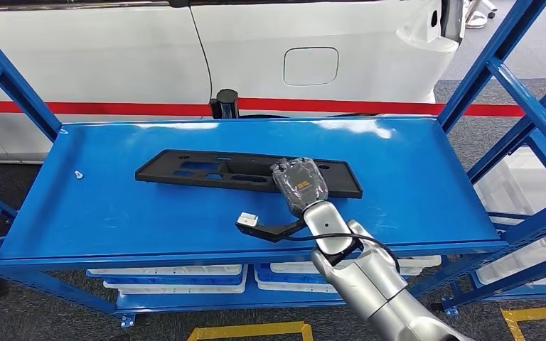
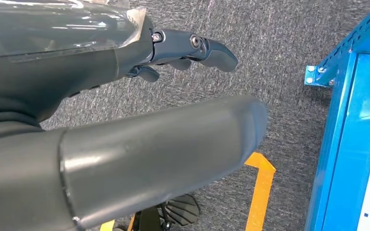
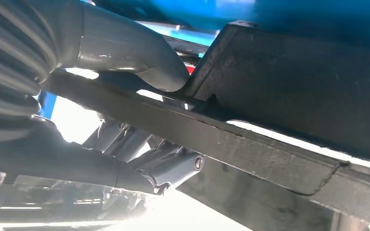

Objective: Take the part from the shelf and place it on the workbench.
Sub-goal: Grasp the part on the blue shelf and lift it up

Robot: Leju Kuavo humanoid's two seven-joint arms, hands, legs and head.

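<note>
A: Surface first. Blue metal shelf top [image 1: 114,213], glossy paint with light glare near the far edge, set in a blue frame with diagonal braces [image 1: 501,74]. Floor is grey carpet [image 2: 279,57] with yellow tape lines [image 2: 262,192]. Beyond the shelf stands a white car body [image 1: 114,57] with a fuel flap [image 1: 311,65] and a red stripe [image 1: 114,108] along its base.

B: Other items nearby?

A: White trays [image 1: 170,278] on the lower tier. A small pale bit [image 1: 79,174] lies on the shelf top well to the left of the part; too small to identify. A short black cylinder [image 1: 226,101] stands behind the far edge. Nothing lies between the hand and the part.

B: The part itself?

A: Long flat black plastic panel [image 1: 206,169], matte, with rectangular cut-outs, held above the shelf top near the middle. In the right wrist view its edge [image 3: 250,144] looks finely textured.

B: Right hand?

A: Right hand [image 1: 300,186] is on the panel's right portion. The wrist view shows the grey thumb [image 3: 139,62] on one face and the fingers [image 3: 164,166] on the other, so it grips the panel's edge.

B: Left hand?

A: Left hand [image 2: 139,120] hangs over the carpet beside the frame, thumb and fingers [image 2: 207,50] apart, holding nothing.
</note>
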